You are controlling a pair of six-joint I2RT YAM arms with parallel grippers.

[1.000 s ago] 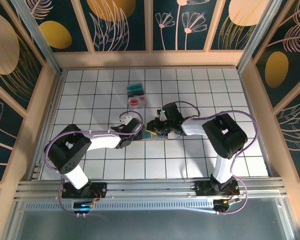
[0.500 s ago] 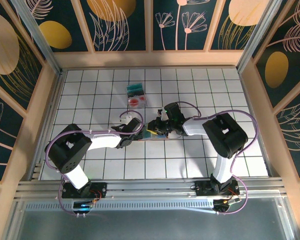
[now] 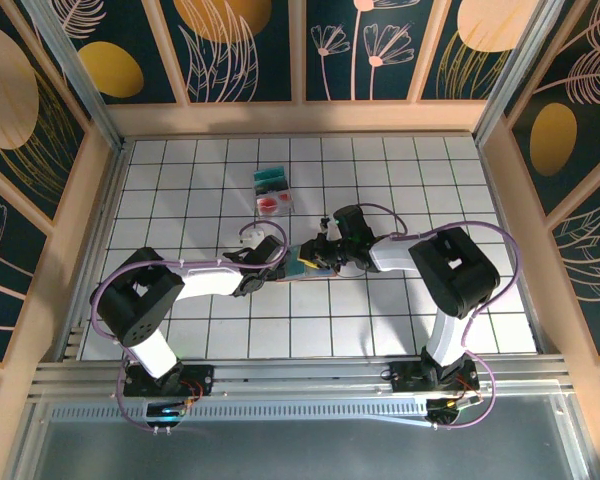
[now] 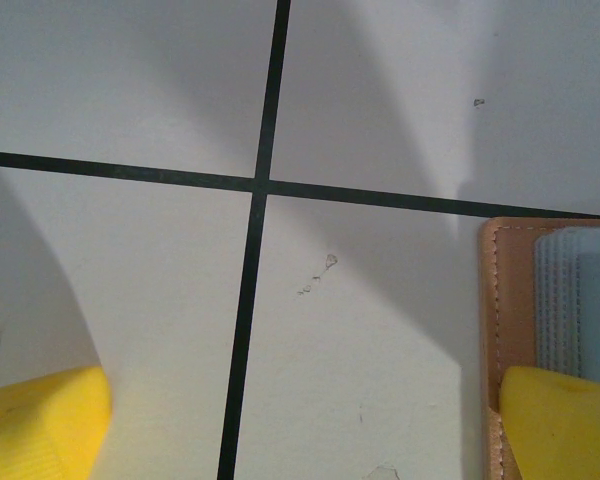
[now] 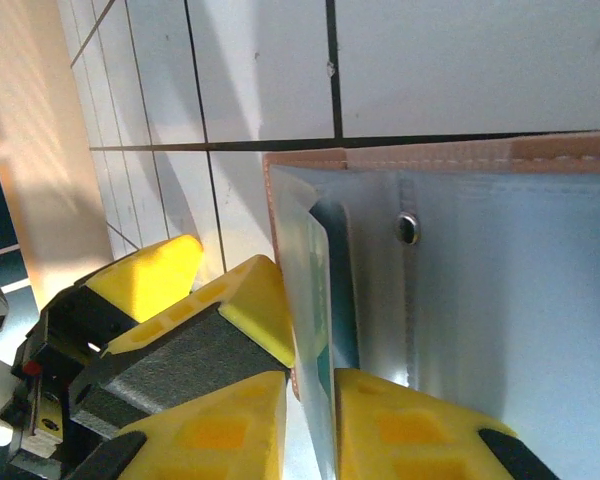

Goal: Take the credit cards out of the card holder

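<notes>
White tiles with black grid lines cover the table (image 3: 180, 330), which is boxed in by dark teal wall panels (image 3: 250, 50) printed with gold discs and pale leaf outlines. Two white and black arms reach from the near edge toward the middle of the table, and their tips meet there.

The left gripper (image 3: 277, 264) hangs low over the tiles with its yellow fingers spread wide. In the left wrist view (image 4: 300, 430), one finger is over bare tile and the other is over the stitched tan border of the card holder (image 4: 510, 300).

The card holder (image 3: 308, 268) lies open near the table's centre, between the two grippers. Its inside is grey-blue with a tan edge (image 5: 500, 280).

The right gripper (image 5: 315, 430) has its yellow pads drawn in on either side of the card holder's thin pale inner flap, closing on it at the edge.

A small clear box (image 3: 272, 190) with teal and red contents sits farther back, apart from the arms.

The dark teal edge of a card (image 5: 338, 300) shows in the pocket behind the flap. A small metal stud (image 5: 408, 228) sits just beside it.
</notes>
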